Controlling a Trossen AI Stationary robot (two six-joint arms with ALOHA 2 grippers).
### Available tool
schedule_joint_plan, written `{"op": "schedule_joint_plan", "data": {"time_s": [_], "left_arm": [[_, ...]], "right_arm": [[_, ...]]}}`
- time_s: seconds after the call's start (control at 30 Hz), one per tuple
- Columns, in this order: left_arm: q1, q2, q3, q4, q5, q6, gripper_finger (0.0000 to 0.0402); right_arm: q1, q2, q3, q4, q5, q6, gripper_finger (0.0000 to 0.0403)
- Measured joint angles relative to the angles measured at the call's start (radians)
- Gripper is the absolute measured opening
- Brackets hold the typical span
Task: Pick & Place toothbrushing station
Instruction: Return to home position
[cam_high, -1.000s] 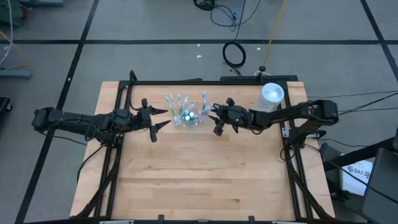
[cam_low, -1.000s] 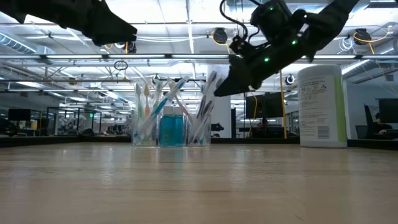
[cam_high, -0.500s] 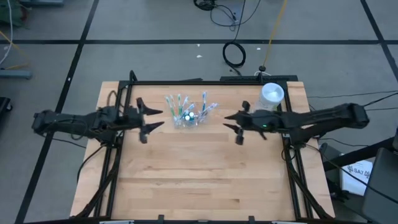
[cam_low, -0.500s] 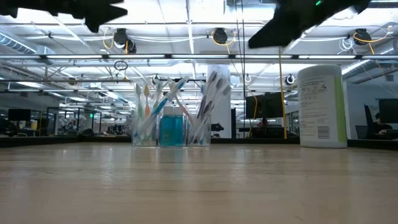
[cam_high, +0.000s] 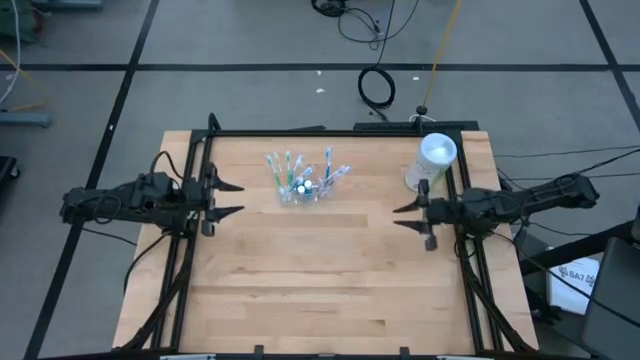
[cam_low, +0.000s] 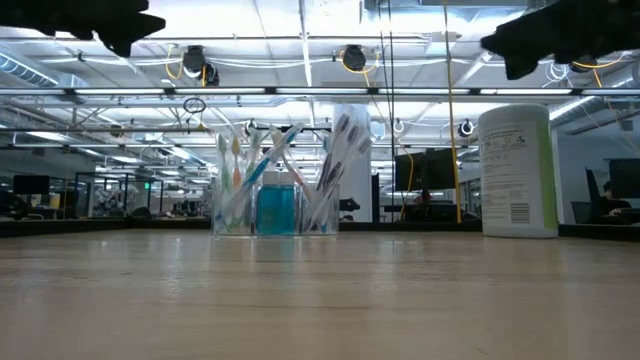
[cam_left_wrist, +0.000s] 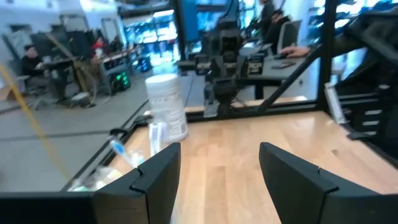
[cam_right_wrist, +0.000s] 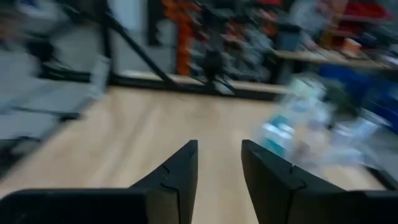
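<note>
The clear cup (cam_high: 303, 190) stands upright on the far half of the counter (cam_high: 320, 290), a little left of centre. Toothbrushes (cam_high: 288, 165) fan out of it and a teal tube (cam_low: 277, 210) sits inside. The white container (cam_high: 437, 152) stands at the far right corner, well apart from the cup. The left pincer (cam_high: 236, 198) hovers to the cup's left, spread and empty. The right pincer (cam_high: 403, 216) hovers by the right edge, just nearer than the container, also parted and holding nothing. The pale blur in the right wrist view is probably the cup.
</note>
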Motion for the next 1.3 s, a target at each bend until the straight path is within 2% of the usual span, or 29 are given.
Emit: {"op": "schedule_joint_plan", "data": {"time_s": [0.1,0.23,0.37,0.53,0.63,0.8,0.97,1.3], "left_arm": [[0.000,-0.048,-0.046,0.024,0.036,-0.002,0.0225],[0.000,-0.106,-0.100,0.041,0.024,-0.020,0.0225],[0.001,-0.150,-0.151,0.041,0.022,-0.036,0.0225],[0.001,-0.201,-0.216,0.091,0.011,-0.016,0.0225],[0.001,-0.238,-0.251,0.103,0.010,-0.008,0.0225],[0.001,-0.301,-0.315,0.111,0.002,-0.043,0.0225],[0.001,-0.299,-0.407,0.253,0.003,-0.058,0.0225],[0.001,-0.298,-0.406,0.204,0.002,-0.082,0.0225]], "right_arm": [[0.000,-0.125,-0.067,0.023,-0.090,-0.001,0.0114],[0.000,-0.269,-0.126,0.016,-0.096,0.013,0.0114],[0.000,-0.387,-0.153,-0.127,-0.098,0.018,0.0114],[0.000,-0.513,-0.196,-0.138,-0.131,-0.014,0.0114],[0.000,-0.512,-0.210,-0.140,-0.202,-0.029,0.0114],[0.000,-0.513,-0.208,-0.147,-0.203,-0.027,0.0114],[0.000,-0.512,-0.243,-0.084,-0.203,-0.001,0.0114],[-0.001,-0.511,-0.336,-0.001,-0.200,-0.001,0.0114]]}}
